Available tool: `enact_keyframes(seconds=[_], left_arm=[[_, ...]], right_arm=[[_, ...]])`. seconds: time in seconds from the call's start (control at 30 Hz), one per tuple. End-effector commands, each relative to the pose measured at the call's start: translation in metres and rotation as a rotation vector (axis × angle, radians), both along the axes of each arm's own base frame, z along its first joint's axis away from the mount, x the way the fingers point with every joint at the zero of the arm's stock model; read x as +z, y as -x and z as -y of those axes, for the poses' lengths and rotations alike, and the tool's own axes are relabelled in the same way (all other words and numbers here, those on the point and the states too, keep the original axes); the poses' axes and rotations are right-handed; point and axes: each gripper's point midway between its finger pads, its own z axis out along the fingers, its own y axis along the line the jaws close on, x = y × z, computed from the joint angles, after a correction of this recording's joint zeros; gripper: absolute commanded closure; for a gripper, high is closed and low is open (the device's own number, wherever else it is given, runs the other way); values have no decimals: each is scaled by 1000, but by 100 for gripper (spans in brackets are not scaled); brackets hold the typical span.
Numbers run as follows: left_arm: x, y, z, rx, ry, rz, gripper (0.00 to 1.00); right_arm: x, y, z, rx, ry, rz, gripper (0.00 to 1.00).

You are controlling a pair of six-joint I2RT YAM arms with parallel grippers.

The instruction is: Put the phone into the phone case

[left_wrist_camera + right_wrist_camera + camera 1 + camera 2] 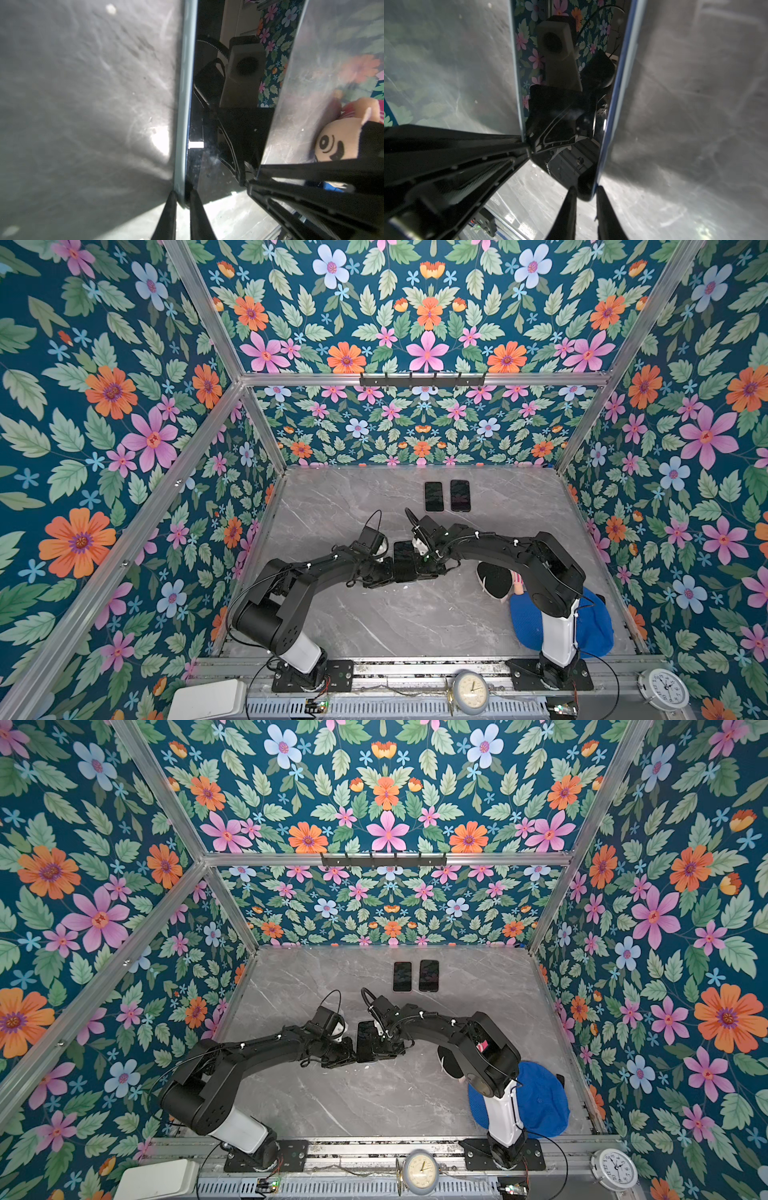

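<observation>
The left claw (182,193) and the right claw (584,190) are both narrow, each pinching one edge of the phone (402,553).

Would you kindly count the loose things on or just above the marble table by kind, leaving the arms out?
Phones: 3
Plush doll: 1
Blue cap: 1
Total: 5
</observation>
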Motion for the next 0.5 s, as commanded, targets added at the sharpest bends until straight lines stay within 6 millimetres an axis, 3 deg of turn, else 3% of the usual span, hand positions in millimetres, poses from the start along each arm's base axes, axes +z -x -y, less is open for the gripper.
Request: enact_keyframes(seconds=[0.0,0.3,0.47], left_arm=[[-7,6,-2,4,-13,-23,85],[-3,5,5,5,36,-18,83],[-1,5,10,2,71,-15,73]], right_arm=[[1,2,-7,4,-26,-17,83],[3,2,-14,8,-63,-22,90],[2,5,-21,21,-82,-31,90]])
